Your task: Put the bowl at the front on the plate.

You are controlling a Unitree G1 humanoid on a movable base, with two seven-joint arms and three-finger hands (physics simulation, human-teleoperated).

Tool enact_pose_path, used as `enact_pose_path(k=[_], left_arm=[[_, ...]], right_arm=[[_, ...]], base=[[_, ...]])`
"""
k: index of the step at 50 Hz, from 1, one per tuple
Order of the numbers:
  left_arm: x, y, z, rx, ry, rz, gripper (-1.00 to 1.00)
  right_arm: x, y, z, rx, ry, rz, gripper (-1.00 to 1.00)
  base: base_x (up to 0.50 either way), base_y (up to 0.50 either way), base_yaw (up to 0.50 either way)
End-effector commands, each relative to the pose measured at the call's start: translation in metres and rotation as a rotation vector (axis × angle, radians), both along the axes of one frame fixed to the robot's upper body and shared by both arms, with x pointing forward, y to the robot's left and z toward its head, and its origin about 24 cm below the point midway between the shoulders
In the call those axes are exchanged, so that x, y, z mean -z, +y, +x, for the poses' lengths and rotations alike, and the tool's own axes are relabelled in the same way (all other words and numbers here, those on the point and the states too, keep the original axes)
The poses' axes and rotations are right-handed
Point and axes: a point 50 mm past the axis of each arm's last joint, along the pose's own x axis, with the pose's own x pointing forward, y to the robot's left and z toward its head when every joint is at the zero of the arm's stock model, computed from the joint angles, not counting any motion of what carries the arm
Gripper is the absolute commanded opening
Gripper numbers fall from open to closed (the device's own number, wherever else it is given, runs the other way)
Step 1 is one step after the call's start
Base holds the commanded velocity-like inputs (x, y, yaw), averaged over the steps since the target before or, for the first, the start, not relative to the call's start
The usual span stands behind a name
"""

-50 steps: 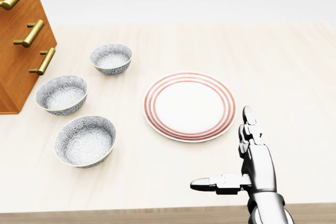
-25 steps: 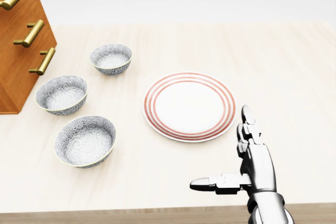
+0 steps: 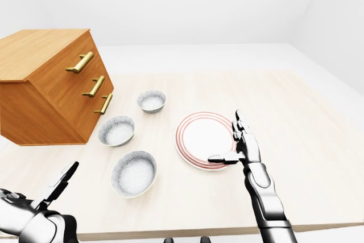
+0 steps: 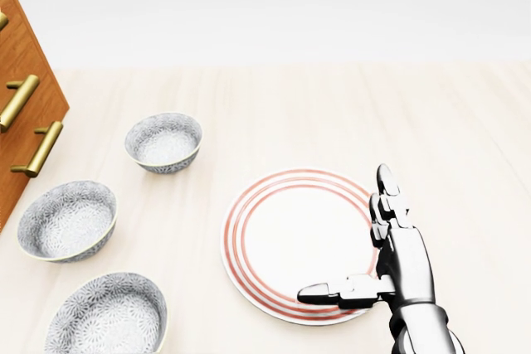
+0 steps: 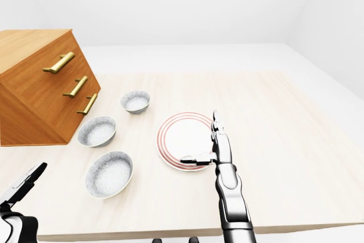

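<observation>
Three grey patterned bowls stand in a row left of the plate. The bowl nearest me point(image 3: 134, 173) sits at the lower left of the left-eye view, upright and empty. The white plate point(image 4: 282, 238) with red rings lies to its right. My right hand point(image 4: 347, 242) is open above the plate's lower right rim, fingers pointing up the picture and thumb pointing left. My left hand point(image 3: 57, 186) is open at the bottom left corner, over the table's near edge and short of the nearest bowl.
A wooden drawer chest point(image 3: 51, 92) with brass handles stands at the left, beside the middle bowl point(image 3: 116, 131) and far bowl point(image 3: 151, 101). The pale wooden table point(image 3: 318, 140) stretches out right of the plate; its near edge runs along the bottom.
The whole head view has shifted: bowls, plate and chest slid down and outward, so the camera has moved closer. My right hand now overlaps the plate's rim.
</observation>
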Motion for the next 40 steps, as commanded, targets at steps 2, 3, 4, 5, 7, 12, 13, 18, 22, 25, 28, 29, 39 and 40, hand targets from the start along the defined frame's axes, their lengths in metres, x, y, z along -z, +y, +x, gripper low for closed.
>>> enact_pose_path(k=[2, 3, 4, 5, 7, 12, 13, 18, 22, 25, 28, 29, 39, 40], left_arm=[[0.001, 0.000, 0.001, -0.001, 0.000, -0.003, 1.00], [0.002, 0.000, 0.001, 0.001, 0.003, -0.004, 1.00], [0.002, 0.000, 0.002, 0.002, 0.003, -0.003, 1.00], [0.002, 0.000, 0.002, 0.003, 0.003, -0.005, 1.00], [0.002, 0.000, 0.001, 0.003, 0.003, -0.004, 1.00], [0.000, 0.000, 0.000, 0.001, 0.002, -0.002, 1.00], [-0.001, 0.000, 0.001, 0.001, -0.003, 0.000, 1.00], [0.002, 0.000, 0.001, 0.002, 0.004, -0.006, 1.00], [0.000, 0.000, 0.000, 0.001, 0.001, -0.002, 1.00], [0.000, 0.000, -0.001, -0.002, -0.001, 0.001, 1.00], [-0.001, 0.000, -0.001, -0.003, -0.003, 0.001, 1.00], [-0.001, 0.000, 0.000, -0.002, -0.005, 0.001, 1.00], [0.000, 0.000, -0.001, -0.003, -0.003, -0.005, 1.00], [0.000, 0.000, -0.001, -0.003, -0.004, -0.005, 1.00]], right_arm=[[-0.001, 0.001, 0.000, -0.005, -0.005, -0.005, 1.00], [-0.002, 0.001, -0.001, -0.005, -0.007, -0.005, 1.00], [-0.002, 0.001, -0.001, -0.004, -0.008, -0.005, 1.00], [-0.003, 0.001, -0.001, -0.002, -0.012, -0.005, 1.00], [-0.002, 0.001, -0.001, -0.002, -0.009, -0.003, 1.00], [-0.002, 0.001, -0.001, -0.002, -0.007, -0.009, 1.00], [-0.002, 0.001, -0.001, 0.000, -0.007, -0.011, 1.00], [-0.001, 0.001, 0.000, 0.000, -0.005, -0.013, 1.00], [-0.002, 0.002, -0.003, 0.001, -0.014, -0.031, 1.00], [-0.014, 0.011, -0.009, -0.032, -0.036, -0.001, 1.00], [-0.023, 0.025, -0.007, -0.063, -0.068, -0.052, 1.00], [-0.024, 0.027, -0.006, -0.062, -0.075, -0.070, 1.00], [-0.099, 0.069, -0.004, -0.145, -0.409, -0.186, 1.00], [-0.100, 0.070, -0.003, -0.159, -0.413, -0.192, 1.00]], base=[[0.50, 0.00, 0.00], [0.50, 0.00, 0.00], [0.50, 0.00, 0.00], [0.50, 0.00, 0.00], [0.50, 0.00, 0.00], [0.50, 0.00, 0.00], [0.50, 0.00, 0.00], [0.50, 0.00, 0.00], [0.37, 0.00, 0.00], [0.00, 0.00, 0.00], [0.00, 0.00, 0.00], [0.00, 0.00, 0.00], [0.00, 0.00, 0.00], [0.00, 0.00, 0.00]])
